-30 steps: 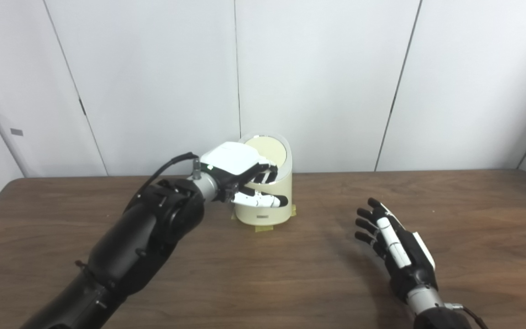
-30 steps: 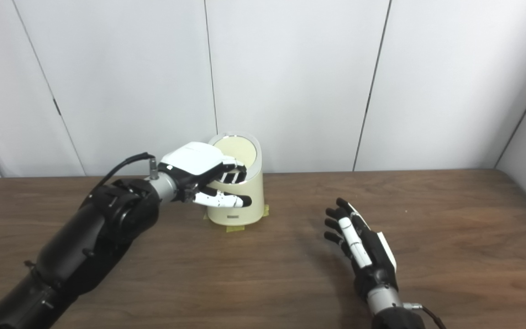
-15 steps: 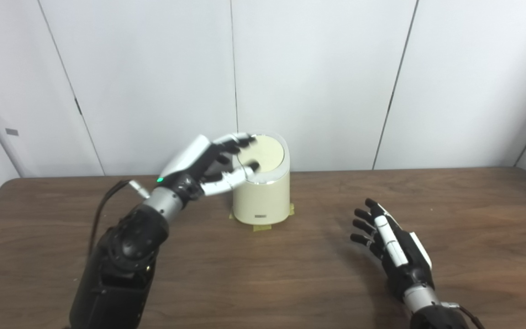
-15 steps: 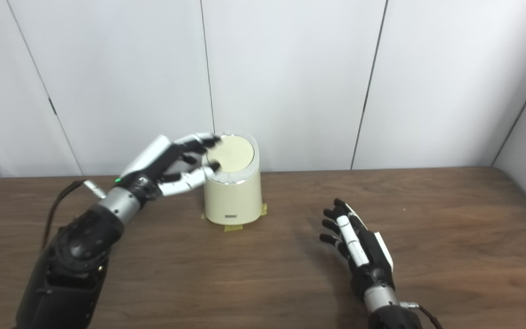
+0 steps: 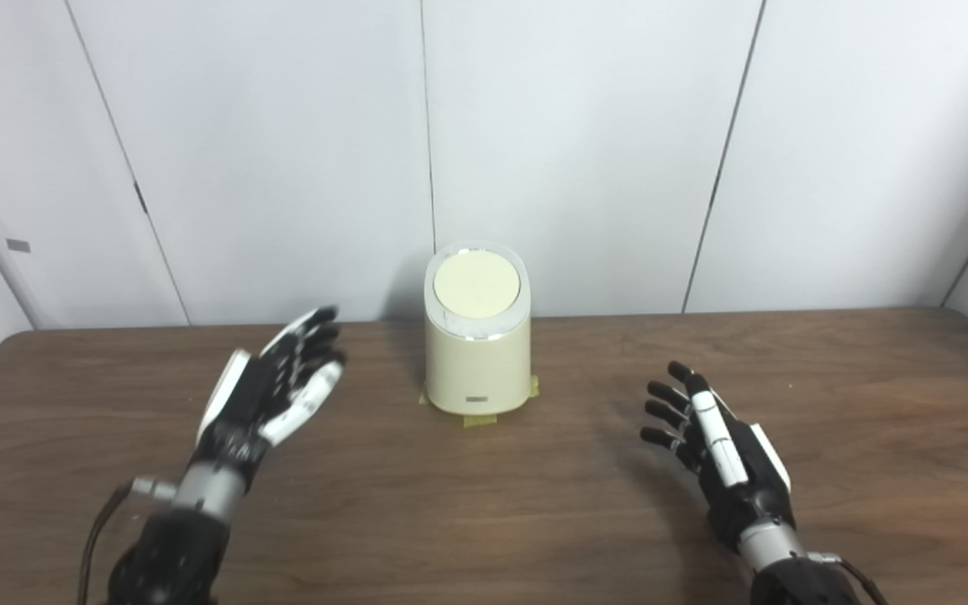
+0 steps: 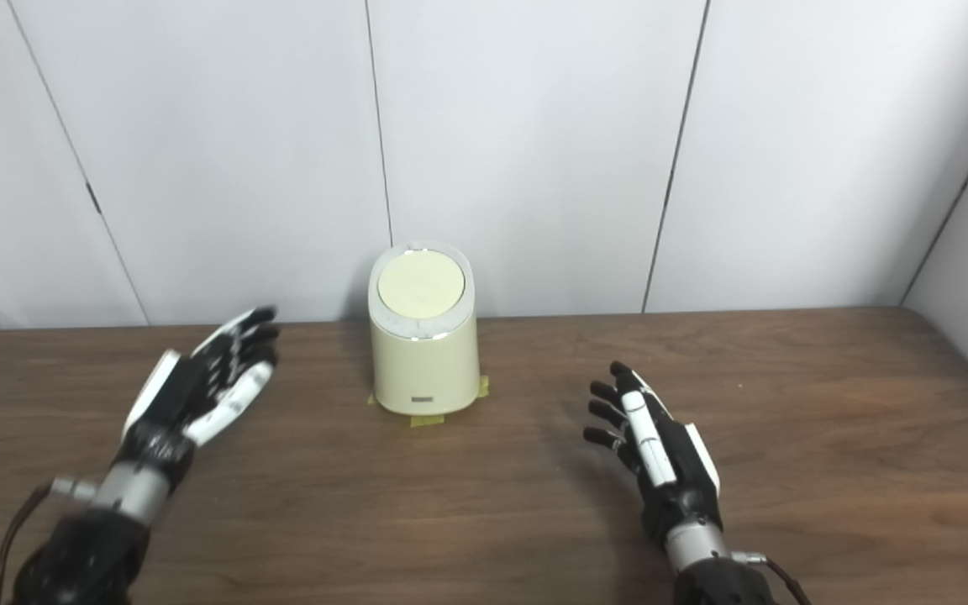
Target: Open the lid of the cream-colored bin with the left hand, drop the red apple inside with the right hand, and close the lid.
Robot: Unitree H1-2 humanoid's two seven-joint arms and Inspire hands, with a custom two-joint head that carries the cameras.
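Note:
The cream-colored bin stands upright at the back middle of the brown table, its round lid shut and tilted toward me. My left hand is open and empty, over the table to the left of the bin and clear of it. My right hand is open and empty, hovering at the front right; it also shows in the right eye view. No red apple is in view.
Yellow tape tabs stick out under the bin's base. White wall panels stand right behind the table's rear edge. The table's brown top lies bare between my hands.
My left hand has let go of the bin's lid and pulled back left and slightly up. The lid has stayed shut. The right hand has barely moved.

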